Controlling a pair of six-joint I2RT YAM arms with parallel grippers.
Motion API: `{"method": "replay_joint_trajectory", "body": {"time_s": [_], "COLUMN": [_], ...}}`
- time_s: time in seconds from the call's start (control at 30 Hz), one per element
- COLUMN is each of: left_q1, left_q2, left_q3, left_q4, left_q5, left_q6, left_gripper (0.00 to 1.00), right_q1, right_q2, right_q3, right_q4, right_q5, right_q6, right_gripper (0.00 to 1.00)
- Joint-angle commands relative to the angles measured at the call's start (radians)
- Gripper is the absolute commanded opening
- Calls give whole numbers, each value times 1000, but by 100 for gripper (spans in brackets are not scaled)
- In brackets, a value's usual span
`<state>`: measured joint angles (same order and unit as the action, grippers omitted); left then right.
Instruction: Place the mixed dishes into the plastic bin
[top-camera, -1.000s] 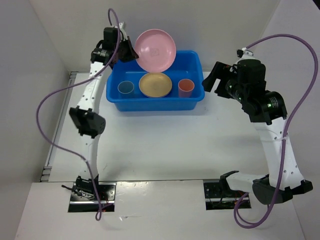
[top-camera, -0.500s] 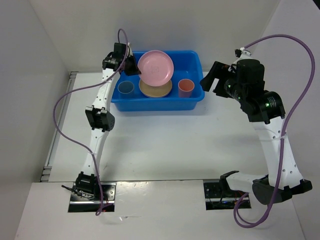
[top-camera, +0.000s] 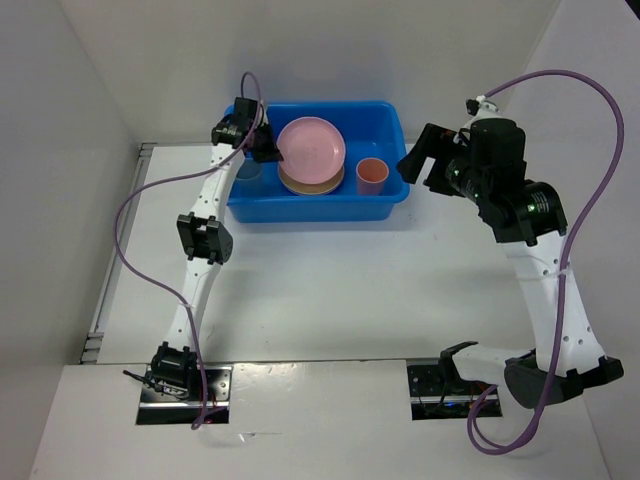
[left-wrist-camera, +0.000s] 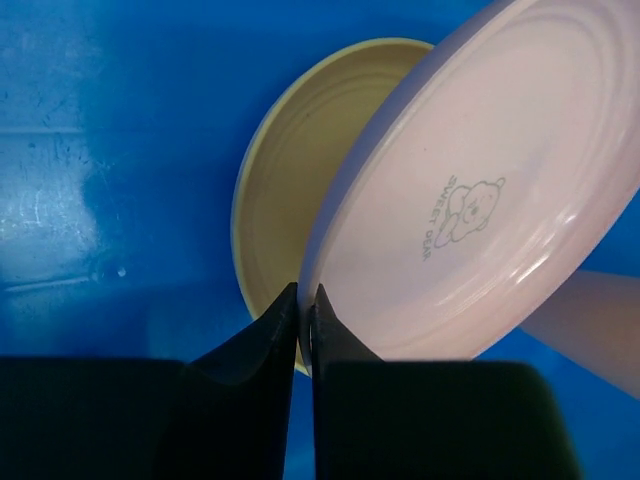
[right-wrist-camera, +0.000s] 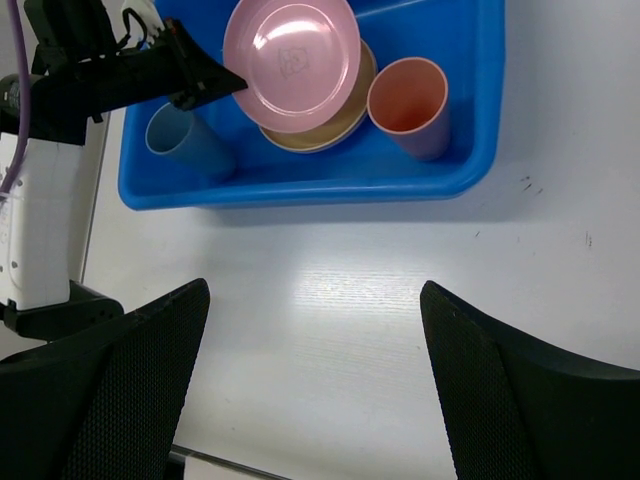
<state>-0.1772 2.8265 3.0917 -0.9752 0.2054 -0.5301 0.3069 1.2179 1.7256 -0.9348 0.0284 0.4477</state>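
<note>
My left gripper (top-camera: 272, 152) is shut on the left rim of the pink plate (top-camera: 311, 148) and holds it tilted, low inside the blue bin (top-camera: 392, 120), just over the yellow plate (top-camera: 312, 184). In the left wrist view the fingertips (left-wrist-camera: 306, 300) pinch the pink plate's (left-wrist-camera: 480, 220) edge above the yellow plate (left-wrist-camera: 285, 180). The blue cup (top-camera: 248, 173) stands at the bin's left, the salmon-red cup (top-camera: 372, 176) at its right. My right gripper (top-camera: 420, 160) is open and empty beside the bin's right end. The lilac plate is out of view.
The right wrist view looks down on the bin (right-wrist-camera: 482, 120), both cups, the stacked plates and bare white table (right-wrist-camera: 330, 300) in front of it. White walls close in the back and left.
My left gripper has come down and forward with the pink plate, from above the bin's back rim to just over the yellow plate. The right arm has hardly moved.
</note>
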Motion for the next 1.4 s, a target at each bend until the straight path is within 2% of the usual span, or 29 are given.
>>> {"method": "replay_joint_trajectory", "body": {"time_s": [0.0, 0.33, 0.43, 0.57, 0.7, 0.77, 0.8, 0.87, 0.93, 1.13, 1.3, 1.37], "left_q1": [13, 22, 22, 22, 22, 22, 22, 22, 12, 2, -42, -80], "left_q2": [14, 13, 2, -21, -74, -119, -134, -189, -255, -484, -712, -845], "left_q3": [44, 44, 44, 44, 44, 44, 44, 44, 44, 25, 41, -69], "left_q4": [38, 49, 49, 58, 58, 58, 58, 58, 49, -25, -180, -192], "left_q5": [6, 32, 41, 63, 74, 74, 74, 65, 51, 20, -32, -55], "left_q6": [-16, -16, -7, 2, 11, 12, 12, 12, 31, 55, 96, 107], "left_gripper": [15, 31, 40, 45, 56, 59, 66, 74, 100, 100, 100, 100], "right_q1": [-6, -6, -6, -6, -6, -6, -6, -6, -6, -6, -6, -15], "right_q2": [6, 15, 15, 15, 6, -6, -6, -43, -64, -158, -285, -308], "right_q3": [-18, -27, -37, -46, -55, -64, -73, -104, -142, -227, -307, -354], "right_q4": [54, 64, 64, 73, 73, 73, 73, 94, 114, 172, 215, 240], "right_q5": [-5, -5, -16, -16, -16, -16, -16, -50, -77, -136, -156, -206], "right_q6": [-1, -1, -1, -1, 8, 8, 8, 8, 8, 48, 68, 69], "right_gripper": [90, 90, 90, 90, 100, 100, 100, 100, 100, 100, 100, 100]}}
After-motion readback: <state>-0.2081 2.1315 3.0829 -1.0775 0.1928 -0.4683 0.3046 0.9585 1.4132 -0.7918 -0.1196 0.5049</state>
